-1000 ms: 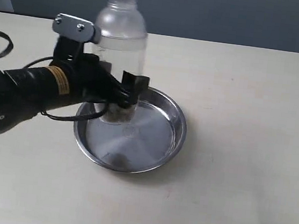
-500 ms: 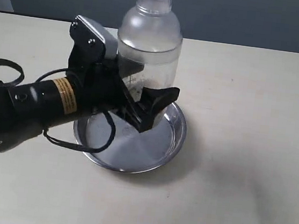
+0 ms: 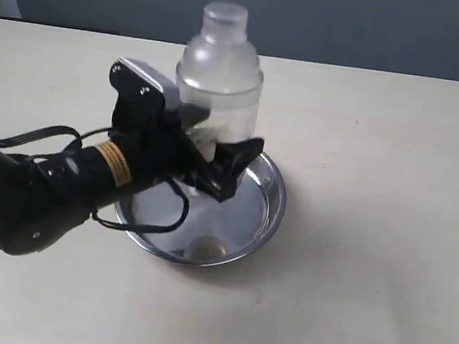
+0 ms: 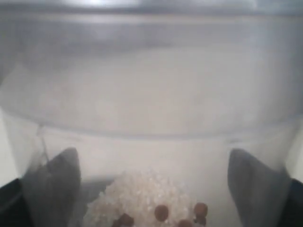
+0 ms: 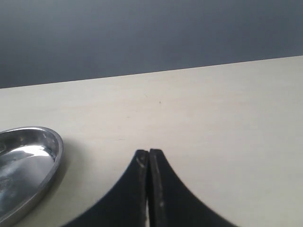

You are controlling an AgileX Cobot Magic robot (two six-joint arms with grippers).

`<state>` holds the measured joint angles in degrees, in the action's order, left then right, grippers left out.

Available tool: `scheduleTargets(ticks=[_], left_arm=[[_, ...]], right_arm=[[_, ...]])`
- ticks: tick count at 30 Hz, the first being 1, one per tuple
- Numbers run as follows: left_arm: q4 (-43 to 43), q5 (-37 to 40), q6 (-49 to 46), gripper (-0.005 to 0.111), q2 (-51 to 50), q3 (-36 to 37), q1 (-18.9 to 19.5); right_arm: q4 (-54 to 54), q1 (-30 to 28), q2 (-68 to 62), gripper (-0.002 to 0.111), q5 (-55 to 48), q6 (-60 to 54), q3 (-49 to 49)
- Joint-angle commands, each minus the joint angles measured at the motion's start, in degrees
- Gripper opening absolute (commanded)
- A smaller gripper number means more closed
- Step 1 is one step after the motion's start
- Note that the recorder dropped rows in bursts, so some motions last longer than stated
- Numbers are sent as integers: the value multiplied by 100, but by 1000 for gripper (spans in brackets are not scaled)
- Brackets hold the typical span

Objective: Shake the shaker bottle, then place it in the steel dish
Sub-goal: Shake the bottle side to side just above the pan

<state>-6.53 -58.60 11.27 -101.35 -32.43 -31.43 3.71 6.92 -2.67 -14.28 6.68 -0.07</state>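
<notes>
The frosted shaker bottle (image 3: pixel 220 71) stands upright over the far half of the steel dish (image 3: pixel 272 202). My left gripper (image 3: pixel 215 150) is shut on its lower body, one finger (image 3: pixel 237 166) showing in front. That gripper hides the bottle's base, so contact with the dish cannot be told. In the left wrist view the bottle (image 4: pixel 151 94) fills the frame between the dark fingers (image 4: pixel 57 184), with pale and brown granules (image 4: pixel 142 201) low inside. My right gripper (image 5: pixel 149 153) is shut and empty above the table, with the dish (image 5: pixel 28 161) off to one side.
The pale table (image 3: pixel 371 238) runs wide around the dish. A dark wall (image 3: pixel 354 20) stands behind the table's far edge. A black cable (image 3: pixel 43 136) loops from the left arm.
The left gripper carried the bottle a little to the right. The arm has also turned so its front finger points up to the right.
</notes>
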Motion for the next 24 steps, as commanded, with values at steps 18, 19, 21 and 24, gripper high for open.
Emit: scheduleTargets(ticks=[18, 19, 21, 24], left_arm=[[-616, -18, 145, 0, -42, -69, 388], [-592, -270, 134, 0, -153, -93, 388], [-486, -459, 134, 0, -423, -158, 388], [-472, -543, 226, 0, -765, -180, 388]], right_arm=[[-14, -16, -30, -1, 76, 0, 7], [-14, -16, -30, -1, 76, 0, 7], [-14, -16, -30, -1, 76, 0, 7], [-14, -16, -30, -1, 76, 0, 7]])
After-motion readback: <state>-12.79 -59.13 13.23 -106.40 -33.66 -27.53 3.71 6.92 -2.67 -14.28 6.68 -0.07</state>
